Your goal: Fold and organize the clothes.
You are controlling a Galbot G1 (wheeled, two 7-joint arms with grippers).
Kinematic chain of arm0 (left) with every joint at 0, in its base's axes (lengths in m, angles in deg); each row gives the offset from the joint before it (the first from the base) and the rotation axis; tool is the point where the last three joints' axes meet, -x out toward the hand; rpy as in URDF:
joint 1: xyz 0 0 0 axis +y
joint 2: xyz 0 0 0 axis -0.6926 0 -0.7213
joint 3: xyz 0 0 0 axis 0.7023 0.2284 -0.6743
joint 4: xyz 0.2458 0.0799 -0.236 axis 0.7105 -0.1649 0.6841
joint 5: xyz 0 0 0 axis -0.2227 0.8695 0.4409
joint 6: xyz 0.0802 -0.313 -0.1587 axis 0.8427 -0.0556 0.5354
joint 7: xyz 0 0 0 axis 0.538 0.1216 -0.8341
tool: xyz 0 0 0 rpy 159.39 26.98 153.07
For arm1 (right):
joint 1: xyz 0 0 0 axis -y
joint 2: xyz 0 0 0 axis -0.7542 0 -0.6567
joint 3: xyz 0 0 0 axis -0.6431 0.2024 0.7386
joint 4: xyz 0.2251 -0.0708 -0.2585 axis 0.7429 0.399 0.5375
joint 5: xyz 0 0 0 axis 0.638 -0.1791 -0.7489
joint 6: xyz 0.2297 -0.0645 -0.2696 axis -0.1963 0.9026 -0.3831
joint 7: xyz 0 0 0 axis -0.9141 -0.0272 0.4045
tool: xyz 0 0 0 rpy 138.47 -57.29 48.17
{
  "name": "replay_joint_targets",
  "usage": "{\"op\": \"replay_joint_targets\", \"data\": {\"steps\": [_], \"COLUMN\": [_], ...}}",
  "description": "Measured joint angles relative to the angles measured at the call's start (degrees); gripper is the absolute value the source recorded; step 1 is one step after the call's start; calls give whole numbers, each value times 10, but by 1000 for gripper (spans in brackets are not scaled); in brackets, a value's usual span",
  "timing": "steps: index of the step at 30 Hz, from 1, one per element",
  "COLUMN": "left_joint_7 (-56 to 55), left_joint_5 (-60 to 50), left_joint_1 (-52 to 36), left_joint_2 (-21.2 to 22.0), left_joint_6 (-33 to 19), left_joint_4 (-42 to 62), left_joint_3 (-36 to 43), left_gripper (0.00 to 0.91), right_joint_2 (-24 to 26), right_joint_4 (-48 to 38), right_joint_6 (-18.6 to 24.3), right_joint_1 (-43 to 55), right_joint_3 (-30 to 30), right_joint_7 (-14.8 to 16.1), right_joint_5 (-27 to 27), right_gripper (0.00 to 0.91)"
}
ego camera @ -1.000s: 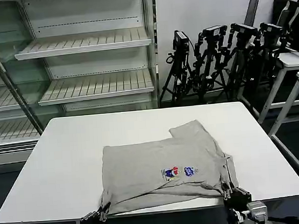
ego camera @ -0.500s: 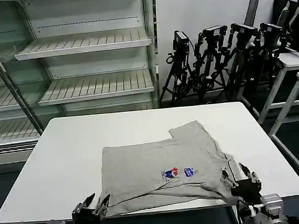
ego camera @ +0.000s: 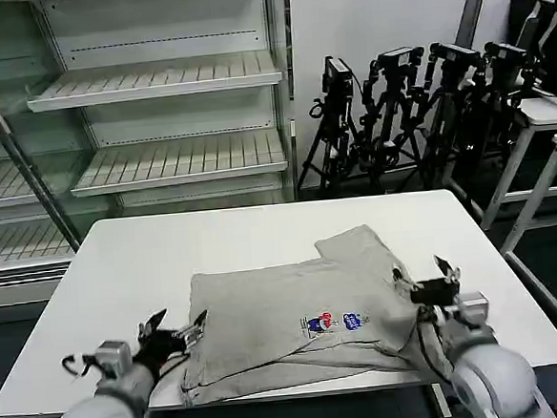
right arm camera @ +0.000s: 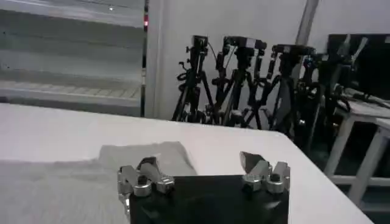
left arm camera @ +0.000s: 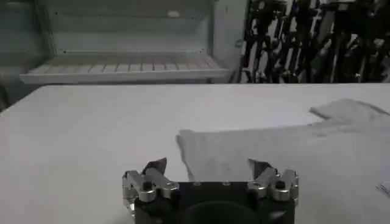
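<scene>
Scanning from the robot's left: the shelving unit (ego camera: 157, 112) stands behind the table on that side, its shelves bare.
Left gripper (ego camera: 174, 333): it hovers low over the near left part of the table, just beside the shirt's left edge, with its fingers (ego camera: 198, 320) spread and nothing between them. From the left wrist camera the left gripper (left arm camera: 210, 176) faces the shirt's far left corner, and its two fingertips stand clearly apart.
Table (ego camera: 130, 267): white, bare apart from the shirt.
T-shirt (ego camera: 296, 323): light grey, lying flat near the front edge of the table, a little right of centre. It is partly folded, with a doubled layer along the near edge and one sleeve (ego camera: 358, 246) sticking out at the far right. The small multicoloured print (ego camera: 330, 321) faces up.
Right gripper (ego camera: 427, 277): it is raised over the shirt's right edge, fingers apart and gripping no cloth. In the right wrist view the right gripper (right arm camera: 204, 167) shows the same open stance, with grey fabric (right arm camera: 61, 182) lying on the table beyond it.
Tripods (ego camera: 415, 104): a row of black ones stands on the floor behind the table's right side.
Progress: I judge one fold is done. The sleeve needs tucking and the body needs further folds before it is compact and tidy.
</scene>
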Motion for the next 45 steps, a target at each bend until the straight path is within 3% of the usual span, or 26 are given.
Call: {"op": "replay_joint_targets", "data": {"steps": [16,33,34,35,36,37,39,45], "left_joint_7": [-15,-17,-17,-18,-18,-18,-18,-18], "left_joint_5": [-3,15,18,21,25,29,37,56], "left_joint_1": [-215,-258,-258,-258,-258,-258,-258,-251], "left_joint_2": [28,33,33,33,32,32,31,25], "left_joint_6": [0,-1,-1,-2,-2,-2,-2,-2], "left_joint_4": [204,268,269,270,271,273,274,270], "left_joint_3": [133,163,163,163,162,162,161,160], "left_gripper": [907,907,907,907,887,403,50,50], "right_joint_2": [-47,-93,-94,-95,-95,-96,-97,-100], "right_joint_4": [-248,-406,-411,-414,-418,-420,-424,-433], "right_joint_6": [-2,-3,-3,-2,-2,-2,-2,-1], "right_joint_1": [207,295,297,298,298,299,300,301], "right_joint_3": [84,126,128,129,130,131,132,132], "right_joint_7": [14,22,22,22,23,23,22,22], "right_joint_5": [-11,-9,-7,-6,-5,-5,-3,3], "right_gripper": [907,907,867,715,564,40,0,0]}}
